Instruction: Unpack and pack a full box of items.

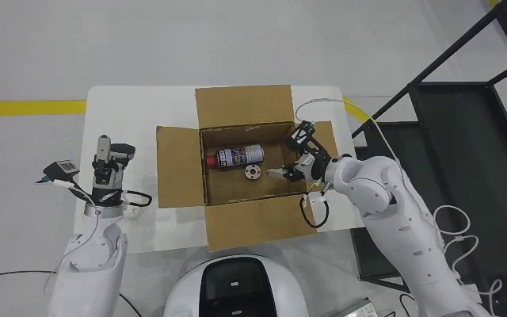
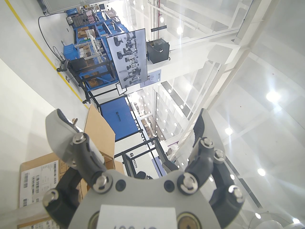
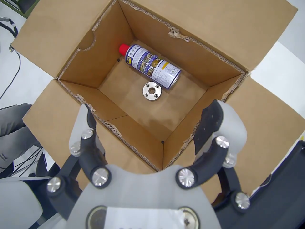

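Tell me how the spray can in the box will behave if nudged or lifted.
The spray can lies on its side on the floor of the box, so a sideways nudge would probably roll it, perhaps into the metal flange beside it. Its smooth round wall looks rigid but likely slippery.

The flaps of the box [image 3: 214,24] run off the right wrist view's edges, and one flap lies partly behind the right gripper [image 3: 149,111]. In the left wrist view the box is cut by the edge and partly hidden behind the left gripper [image 2: 129,120], and the print on its label [image 2: 38,182] is too small to read.
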{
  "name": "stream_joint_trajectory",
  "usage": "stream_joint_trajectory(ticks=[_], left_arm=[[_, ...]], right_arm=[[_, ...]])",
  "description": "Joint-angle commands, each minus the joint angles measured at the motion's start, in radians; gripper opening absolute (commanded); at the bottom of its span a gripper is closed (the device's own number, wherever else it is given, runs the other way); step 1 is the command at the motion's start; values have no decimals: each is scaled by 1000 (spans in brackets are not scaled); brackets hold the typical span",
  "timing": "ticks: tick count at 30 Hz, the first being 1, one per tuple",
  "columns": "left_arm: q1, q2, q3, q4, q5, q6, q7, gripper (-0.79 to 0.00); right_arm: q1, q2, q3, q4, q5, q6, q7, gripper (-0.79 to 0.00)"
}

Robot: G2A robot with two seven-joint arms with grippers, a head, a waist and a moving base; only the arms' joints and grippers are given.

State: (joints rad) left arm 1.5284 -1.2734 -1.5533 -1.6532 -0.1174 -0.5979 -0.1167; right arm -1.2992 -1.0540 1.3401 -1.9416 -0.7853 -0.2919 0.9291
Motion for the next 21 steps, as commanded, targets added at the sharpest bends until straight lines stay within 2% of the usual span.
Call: stream_joint_trajectory(ticks=[1, 4, 6, 9, 15, 21], left_arm=[[0, 0, 0, 0, 0, 0, 0, 0], [0, 0, 0, 0, 0, 0, 0, 0], [0, 0, 0, 0, 0, 0, 0, 0], [0, 0, 0, 0, 0, 0, 0, 0], [0, 0, 0, 0, 0, 0, 0, 0], [0, 0, 0, 0, 0, 0, 0, 0]], right_arm=[[0, 0, 0, 0, 0, 0, 0, 0], [-6, -2, -11, 3, 10, 12, -24, 0], [1, -7, -58, 0, 18, 2, -26, 0], [50, -18, -142, 32, -16, 18, -22, 0], [178, -50, -302, 166, -103, 115, -2, 0], [220, -62, -343, 262, -119, 132, -3, 0]])
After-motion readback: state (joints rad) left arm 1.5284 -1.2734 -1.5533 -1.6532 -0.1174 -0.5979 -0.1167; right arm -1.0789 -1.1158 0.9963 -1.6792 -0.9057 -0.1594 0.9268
